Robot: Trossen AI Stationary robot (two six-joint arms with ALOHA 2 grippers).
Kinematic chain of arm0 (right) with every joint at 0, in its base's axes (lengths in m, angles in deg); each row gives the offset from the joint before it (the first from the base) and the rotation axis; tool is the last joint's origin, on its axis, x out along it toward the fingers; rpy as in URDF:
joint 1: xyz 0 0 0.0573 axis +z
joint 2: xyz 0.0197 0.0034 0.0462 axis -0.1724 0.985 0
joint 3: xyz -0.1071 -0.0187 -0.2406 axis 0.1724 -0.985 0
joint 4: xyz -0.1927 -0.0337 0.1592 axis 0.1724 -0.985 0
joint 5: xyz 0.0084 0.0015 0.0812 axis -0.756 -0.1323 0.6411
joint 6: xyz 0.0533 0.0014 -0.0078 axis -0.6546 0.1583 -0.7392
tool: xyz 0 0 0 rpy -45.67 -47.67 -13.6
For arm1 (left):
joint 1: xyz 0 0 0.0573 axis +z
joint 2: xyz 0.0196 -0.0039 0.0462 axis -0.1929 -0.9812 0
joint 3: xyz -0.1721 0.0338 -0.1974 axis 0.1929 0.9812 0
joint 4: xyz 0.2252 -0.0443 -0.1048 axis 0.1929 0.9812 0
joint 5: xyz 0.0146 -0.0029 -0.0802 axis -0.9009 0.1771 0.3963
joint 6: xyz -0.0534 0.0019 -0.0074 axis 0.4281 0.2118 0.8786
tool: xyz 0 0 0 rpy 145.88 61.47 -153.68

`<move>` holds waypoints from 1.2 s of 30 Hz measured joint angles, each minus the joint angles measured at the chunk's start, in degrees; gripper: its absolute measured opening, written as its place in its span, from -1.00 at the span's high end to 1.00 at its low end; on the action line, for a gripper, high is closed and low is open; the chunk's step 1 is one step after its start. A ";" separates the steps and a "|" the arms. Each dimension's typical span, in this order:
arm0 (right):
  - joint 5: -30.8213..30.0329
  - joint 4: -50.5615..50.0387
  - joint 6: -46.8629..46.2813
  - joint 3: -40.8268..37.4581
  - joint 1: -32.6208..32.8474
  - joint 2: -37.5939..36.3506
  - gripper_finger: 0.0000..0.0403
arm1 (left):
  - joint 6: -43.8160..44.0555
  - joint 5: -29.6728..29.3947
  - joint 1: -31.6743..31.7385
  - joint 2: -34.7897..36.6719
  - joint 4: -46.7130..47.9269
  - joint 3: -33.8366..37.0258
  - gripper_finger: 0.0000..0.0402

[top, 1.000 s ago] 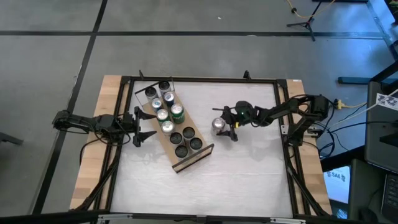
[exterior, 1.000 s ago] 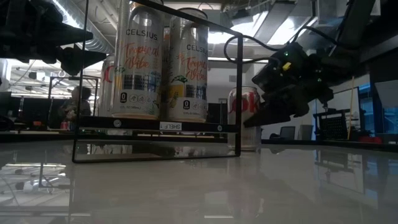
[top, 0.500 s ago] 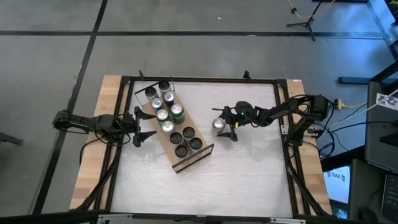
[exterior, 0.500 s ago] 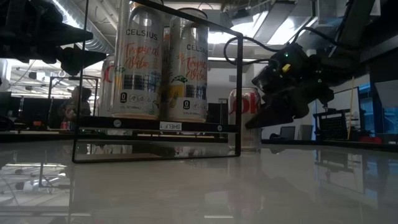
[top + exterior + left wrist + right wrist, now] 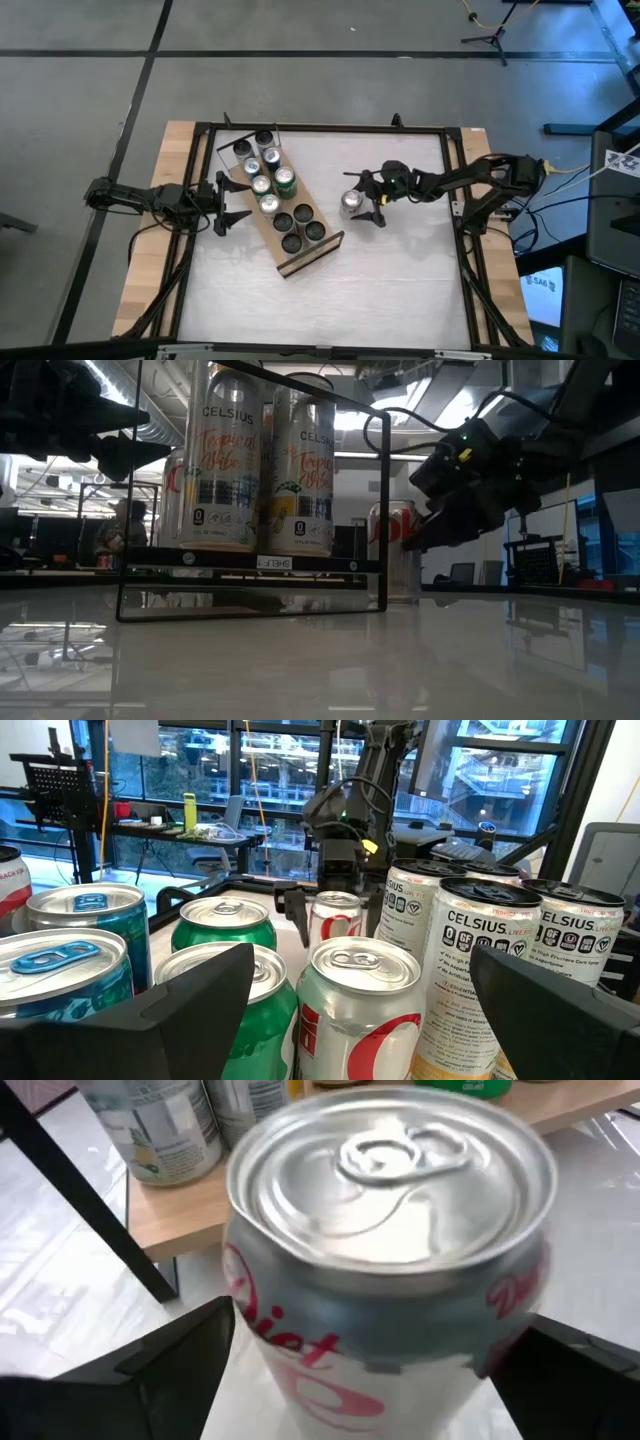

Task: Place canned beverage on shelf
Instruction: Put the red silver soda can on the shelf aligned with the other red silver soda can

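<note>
— Right gripper (image 5: pixel 361 199) has lifted a little and its jaws have spread; what about the can?

— Silver Diet Coke can (image 5: pixel 350 202) stands upright on the white tabletop (image 5: pixel 400 270), between the released jaws, unheld.

— And the shelf (image 5: pixel 290 235)?

— Lies diagonally just left of that can, cans standing on it in two rows.

— Left gripper (image 5: pixel 232 200)?

— Waits at the shelf's left edge, jaws spread, gripping nothing.

Robotics lab or workshop: grey concrete floor (image 5: pixel 300 90) with tape lines, tripod (image 5: pixel 490 35) upper right, monitors (image 5: pixel 520 565) and desks behind.
</note>
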 joint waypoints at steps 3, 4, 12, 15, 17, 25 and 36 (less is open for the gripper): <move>-0.04 -2.01 0.10 0.00 0.00 -1.79 -0.95 | 0.00 0.00 0.01 -0.01 0.00 0.00 -0.80; -0.12 -2.08 0.12 0.00 0.00 -2.19 -0.95 | 0.00 0.00 0.01 0.00 0.01 0.00 -0.80; -0.20 -1.89 0.05 0.04 0.00 -3.20 -0.95 | 0.00 0.00 -0.01 0.01 0.02 0.00 -0.80; -0.21 -1.62 -0.43 0.04 0.04 -3.20 -0.95 | 0.00 0.00 0.00 0.01 0.01 0.00 -0.80; -0.31 -1.63 -1.42 0.04 0.04 -3.20 -0.95 | 0.00 0.00 0.01 -0.01 0.00 0.00 -0.80; -4.92 -1.77 -2.45 0.04 0.07 -3.20 -0.95 | 0.00 0.00 0.00 0.01 0.00 0.00 -0.80; -5.10 -2.35 -2.90 -0.15 0.07 -3.20 -0.95 | 0.00 0.00 0.01 -0.01 0.00 0.00 -0.80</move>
